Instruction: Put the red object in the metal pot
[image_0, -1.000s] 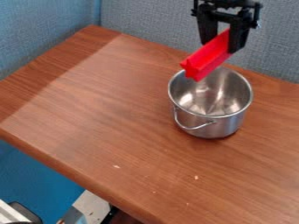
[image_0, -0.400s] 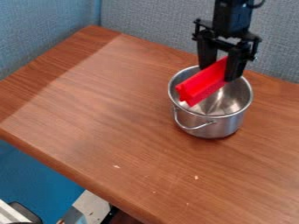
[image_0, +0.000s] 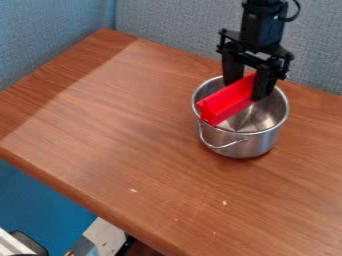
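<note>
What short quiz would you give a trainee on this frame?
1. True or false: the claw is shut on the red block.
2. Where is the block's lower end? A) on the wooden table B) over the steel pot, inside its rim C) left of the pot
3. Name the thin part hanging on the pot's near side.

Key: 1 true; 2 B; 3 wire handle.

Arm vertical, gripper (image_0: 251, 80) pointing straight down, fingers (image_0: 230, 72) clamped on the red block.

Lab bench: wooden table (image_0: 94, 100), blue fabric partitions (image_0: 40, 30)
</note>
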